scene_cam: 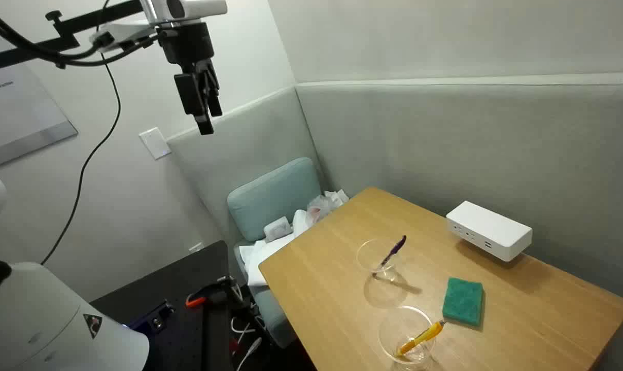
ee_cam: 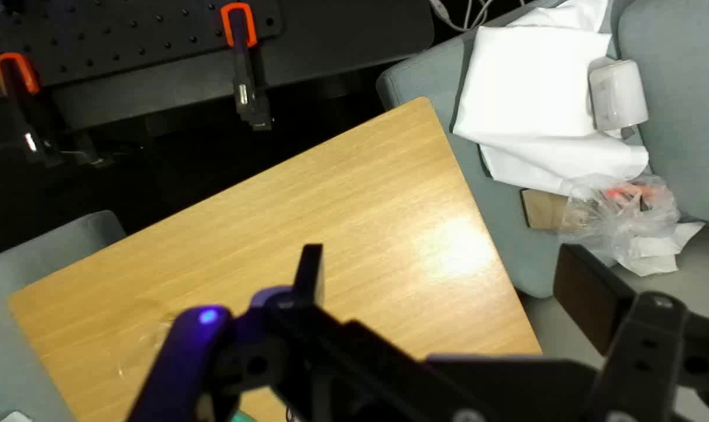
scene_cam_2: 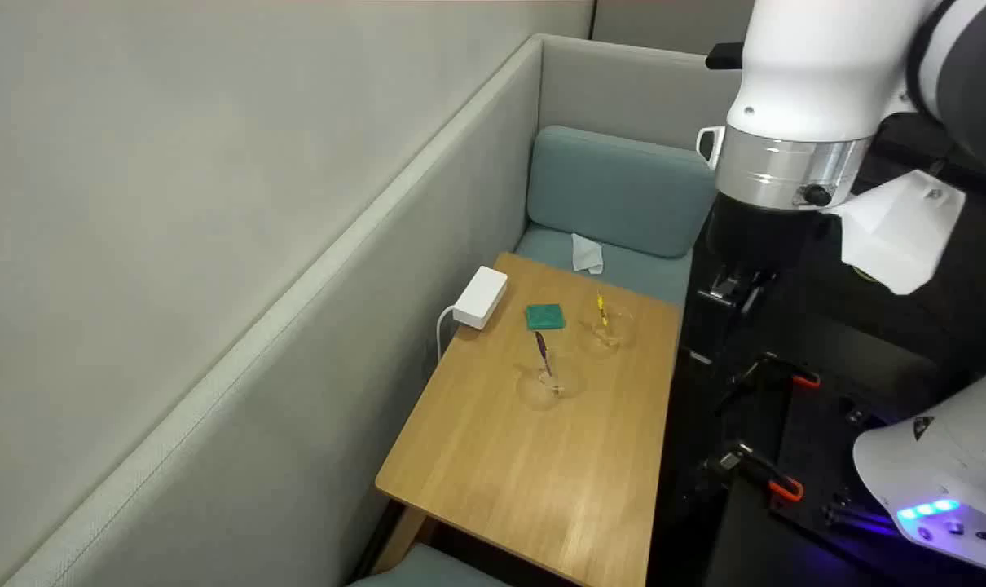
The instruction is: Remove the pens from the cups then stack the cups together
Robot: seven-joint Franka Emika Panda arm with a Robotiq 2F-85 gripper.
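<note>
Two clear cups stand upright on the wooden table. One cup (scene_cam: pixel 369 262) (scene_cam_2: pixel 570 381) holds a leaning dark, black-purple pen (scene_cam: pixel 394 251) (scene_cam_2: pixel 542 349). The other cup (scene_cam: pixel 387 337) (scene_cam_2: pixel 625 328) holds a leaning yellow-orange pen (scene_cam: pixel 424 337) (scene_cam_2: pixel 601 310). Both pens stick out above the rims. In the wrist view a clear cup (ee_cam: pixel 137 346) shows faintly at lower left, partly hidden by a finger. My gripper (scene_cam: pixel 211 122) (scene_cam_2: pixel 739 297) hangs high above and off to the side of the table, far from the cups. In the wrist view its fingers (ee_cam: pixel 442 258) are wide apart with nothing between them.
A green square pad (scene_cam: pixel 463 301) (scene_cam_2: pixel 545 316) lies near the cups. A white box (scene_cam: pixel 489 230) (scene_cam_2: pixel 481 297) sits at the table's wall-side edge. Padded walls border the table (scene_cam: pixel 311 263). White cloth (ee_cam: pixel 524 88) and a plastic bag (ee_cam: pixel 624 211) lie on the bench.
</note>
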